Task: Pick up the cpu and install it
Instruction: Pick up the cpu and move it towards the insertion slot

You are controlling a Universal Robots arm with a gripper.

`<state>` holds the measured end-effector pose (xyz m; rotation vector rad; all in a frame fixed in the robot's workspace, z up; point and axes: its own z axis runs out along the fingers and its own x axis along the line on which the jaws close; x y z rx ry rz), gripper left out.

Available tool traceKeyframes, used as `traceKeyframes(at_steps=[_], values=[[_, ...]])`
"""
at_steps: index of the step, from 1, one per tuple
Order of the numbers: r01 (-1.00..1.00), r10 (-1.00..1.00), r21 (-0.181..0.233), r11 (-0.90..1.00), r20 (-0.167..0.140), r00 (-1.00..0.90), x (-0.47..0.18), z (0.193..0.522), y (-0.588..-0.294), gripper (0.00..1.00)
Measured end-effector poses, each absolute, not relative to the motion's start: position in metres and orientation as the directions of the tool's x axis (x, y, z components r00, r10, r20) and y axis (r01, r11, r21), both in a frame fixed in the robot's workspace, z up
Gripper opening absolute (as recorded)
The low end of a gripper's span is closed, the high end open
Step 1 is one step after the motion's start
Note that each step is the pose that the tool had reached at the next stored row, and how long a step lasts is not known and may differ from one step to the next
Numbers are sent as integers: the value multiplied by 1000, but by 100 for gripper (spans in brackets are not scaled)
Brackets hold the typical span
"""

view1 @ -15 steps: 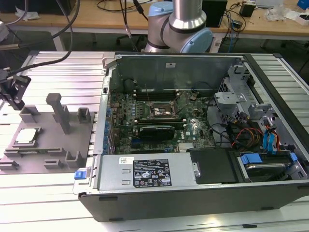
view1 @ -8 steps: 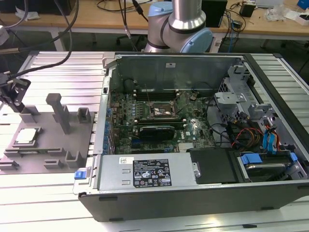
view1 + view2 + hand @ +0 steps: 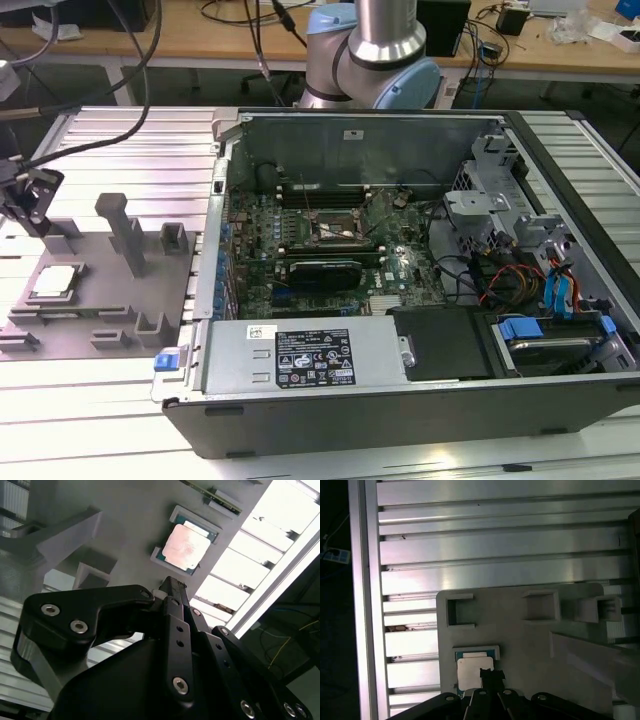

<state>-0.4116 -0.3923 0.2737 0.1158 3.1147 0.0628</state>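
The cpu (image 3: 55, 282), a flat square chip with a pale metal top, lies in a shallow holder on the grey fixture plate (image 3: 100, 300) at the exterior view's left. Both wrist views show the cpu (image 3: 185, 547) (image 3: 471, 672) in its holder, just past my fingertips. My gripper (image 3: 33, 205) hangs above the plate, a short way over the cpu and apart from it. In the wrist views the black fingers (image 3: 172, 587) meet at one narrow tip (image 3: 491, 674) with nothing between them. The black-framed motherboard socket (image 3: 335, 232) sits inside the open computer case (image 3: 400, 400).
Grey posts and blocks (image 3: 125, 235) stand on the fixture plate beside the cpu. The case wall (image 3: 215, 260) rises between the plate and the motherboard. Cables (image 3: 130, 60) hang over the back left. Ribbed aluminium table (image 3: 495, 545) surrounds the plate.
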Motion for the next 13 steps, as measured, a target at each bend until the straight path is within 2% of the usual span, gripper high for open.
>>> traceKeyframes(at_steps=[13], values=[[74, 75, 41, 996, -22, -997, -418, 261, -392, 11]])
